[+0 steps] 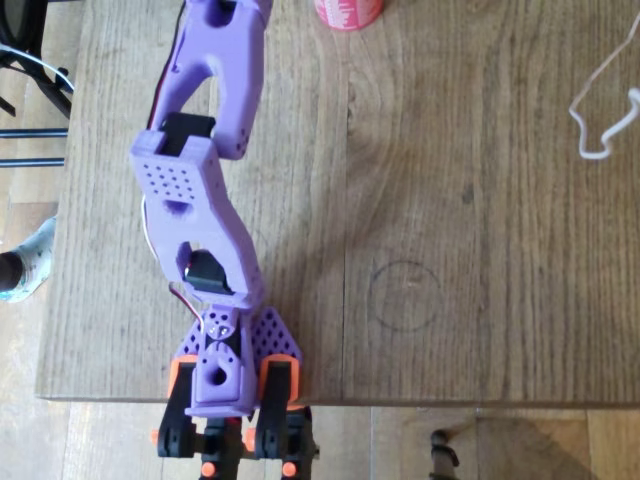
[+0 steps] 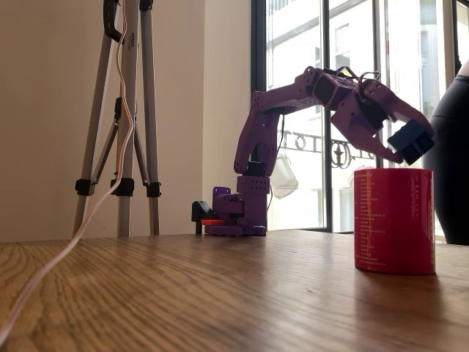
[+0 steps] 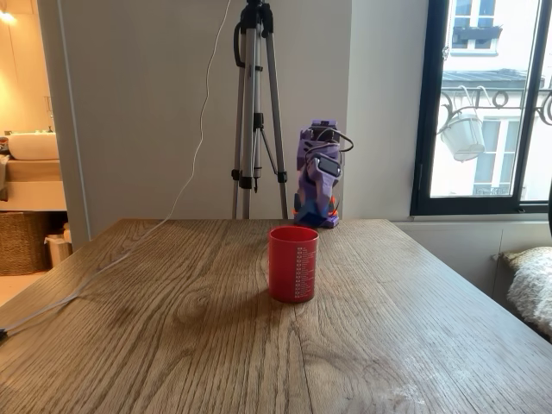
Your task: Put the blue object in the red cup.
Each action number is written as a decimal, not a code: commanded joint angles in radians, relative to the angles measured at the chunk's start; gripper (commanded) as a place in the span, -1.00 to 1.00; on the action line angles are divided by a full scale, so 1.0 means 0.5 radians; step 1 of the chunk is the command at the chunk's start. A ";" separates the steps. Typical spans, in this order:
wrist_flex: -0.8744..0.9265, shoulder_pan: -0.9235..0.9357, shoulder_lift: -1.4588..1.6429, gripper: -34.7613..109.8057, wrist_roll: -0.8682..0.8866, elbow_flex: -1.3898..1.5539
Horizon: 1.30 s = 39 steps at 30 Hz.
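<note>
Item: purple arm (image 2: pixel 293 103). Seen side-on in a fixed view, it rises from its base at the far table edge, bends at the elbow and is stretched forward, with the wrist tipped downward toward the red cup (image 2: pixel 393 220). The gripper (image 2: pixel 404 147) is held just above the cup's rim, on its far-right side as pictured.

Item: blue object (image 2: pixel 411 141). It is clamped between the purple fingers, tilted, and held in the air directly over the cup's mouth, clear of the rim. It is not inside the cup.

Item: red cup, overhead view (image 1: pixel 348 12). A part of its rim and lettered side is cut by the top edge; the arm (image 1: pixel 205 150) is seen from above running from the clamped base at the bottom edge up toward the cup, its upper end cut off by the frame. A faint drawn circle (image 1: pixel 404 295) on the wooden table (image 1: pixel 480 200) is recorded well below the cup, and a white cable loop (image 1: pixel 600 115) to the cup's right.

Item: red cup, frontal fixed view (image 3: pixel 293 263). It stands upright on the table, white markings on its side; the arm (image 3: pixel 317 185) is seen foreshortened behind it, beside a tripod (image 3: pixel 256 112). The cup's contents cannot be told from any view.
</note>
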 commanded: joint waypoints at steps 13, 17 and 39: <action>-0.181 0.175 0.028 -0.51 0.000 -0.298; -0.132 0.178 0.028 -0.51 0.003 -0.298; 0.227 0.175 0.058 0.04 0.018 -0.298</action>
